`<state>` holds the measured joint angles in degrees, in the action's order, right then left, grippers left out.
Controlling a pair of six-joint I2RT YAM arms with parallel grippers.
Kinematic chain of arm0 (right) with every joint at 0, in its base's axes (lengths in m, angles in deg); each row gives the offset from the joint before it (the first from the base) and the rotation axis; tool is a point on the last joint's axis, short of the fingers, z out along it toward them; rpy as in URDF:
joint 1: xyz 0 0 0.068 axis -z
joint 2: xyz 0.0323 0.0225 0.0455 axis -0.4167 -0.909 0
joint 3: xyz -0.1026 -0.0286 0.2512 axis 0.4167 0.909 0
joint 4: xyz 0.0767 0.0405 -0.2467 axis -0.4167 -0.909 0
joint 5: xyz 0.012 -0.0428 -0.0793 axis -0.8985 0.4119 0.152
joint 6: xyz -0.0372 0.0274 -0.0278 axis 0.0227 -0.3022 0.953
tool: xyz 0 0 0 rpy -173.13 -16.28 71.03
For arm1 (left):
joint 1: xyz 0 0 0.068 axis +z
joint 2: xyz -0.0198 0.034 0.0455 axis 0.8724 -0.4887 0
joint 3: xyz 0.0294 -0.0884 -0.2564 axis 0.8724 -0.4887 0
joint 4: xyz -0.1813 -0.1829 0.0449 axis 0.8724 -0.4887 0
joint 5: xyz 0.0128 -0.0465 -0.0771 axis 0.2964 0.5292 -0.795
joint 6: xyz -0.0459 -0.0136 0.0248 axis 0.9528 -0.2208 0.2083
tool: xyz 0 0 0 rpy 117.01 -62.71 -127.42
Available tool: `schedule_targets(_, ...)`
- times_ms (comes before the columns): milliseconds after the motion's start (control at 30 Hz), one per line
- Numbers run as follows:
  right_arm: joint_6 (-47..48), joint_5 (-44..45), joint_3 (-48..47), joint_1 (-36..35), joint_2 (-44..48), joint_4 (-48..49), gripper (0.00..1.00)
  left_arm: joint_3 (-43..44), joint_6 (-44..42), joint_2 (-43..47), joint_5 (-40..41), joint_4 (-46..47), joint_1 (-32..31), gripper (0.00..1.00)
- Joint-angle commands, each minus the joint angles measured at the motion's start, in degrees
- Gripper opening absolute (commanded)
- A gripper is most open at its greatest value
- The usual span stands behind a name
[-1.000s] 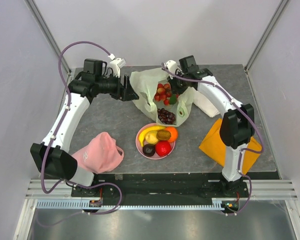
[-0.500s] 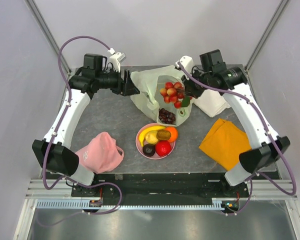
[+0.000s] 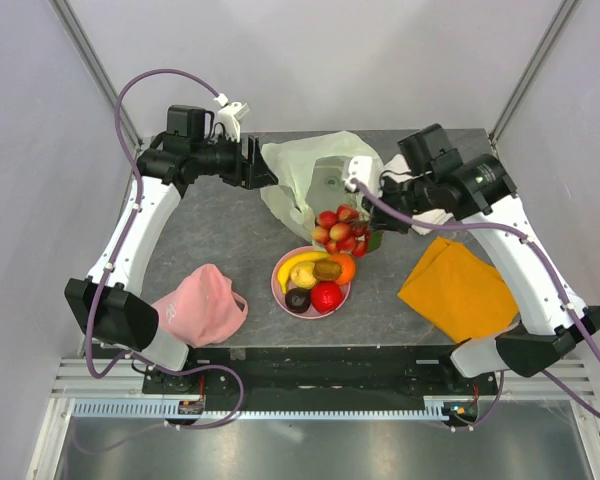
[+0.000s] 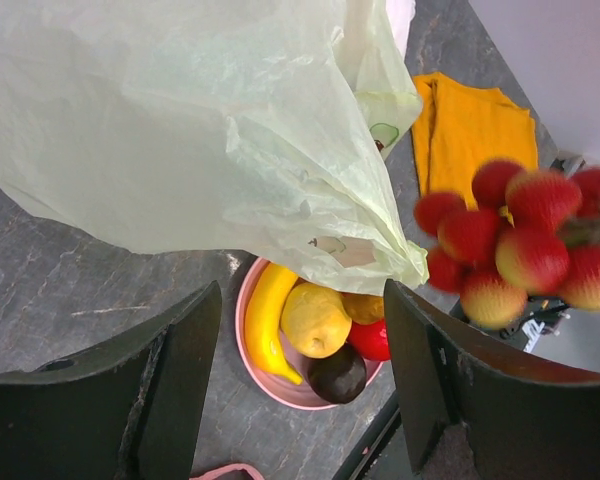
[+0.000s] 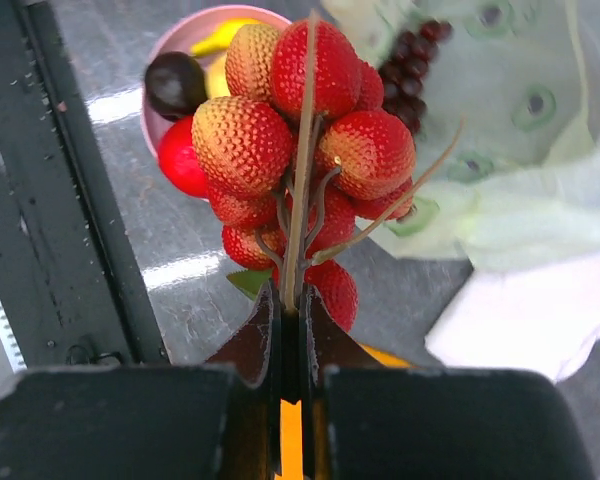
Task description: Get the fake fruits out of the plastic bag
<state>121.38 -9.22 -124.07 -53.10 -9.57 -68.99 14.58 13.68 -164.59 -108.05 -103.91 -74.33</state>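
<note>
While the right gripper (image 5: 290,305) is clamping its jaws together on the thin brown stem (image 5: 300,215) of the glossy red-and-yellow plastic berry cluster (image 5: 300,130), the cluster is hanging just ahead of the fingertips, clear of the thin, translucent, pale yellow-green plastic bag (image 3: 302,168). That bag is lying crumpled further ahead of these jaws and off to one side. The step in hand looks like the carry: one fruit is travelling from the bag toward the round pink plate (image 3: 278,285), which is sitting beyond the cluster on the other side.

The left gripper (image 4: 300,330) is holding its jaws wide apart with nothing between them, the bag's crinkled film hanging just ahead and above; whether it is touching is unclear.

The plate is already carrying a yellow plastic banana (image 4: 265,325), a red plastic apple (image 3: 326,297) and other pieces, so the next move is probably calling for lowering the cluster onto a free patch before the jaws part. A dark purple plastic grape bunch (image 5: 417,52) is showing through the bag and seems to be waiting its turn.
</note>
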Motion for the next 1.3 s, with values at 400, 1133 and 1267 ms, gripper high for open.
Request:
schedule_targets(400, 19.23, 6.05, -0.41, -24.09, -8.99, 11.44, 0.00, -2.56, -1.07, 8.17, 3.32, 0.64, 3.47, 0.73)
schedule_targets(1133, 41.39, 12.03, 15.58, -25.93, -12.07, 24.11, 0.02, -5.11, -0.28, 9.41, 1.74, 1.17, 7.26, 0.73)
schedule_targets(1267, 43.68, 12.82, 17.52, -25.94, -12.51, 25.25, 0.03, -5.03, -0.02, 8.88, 1.48, 1.43, 7.26, 0.73)
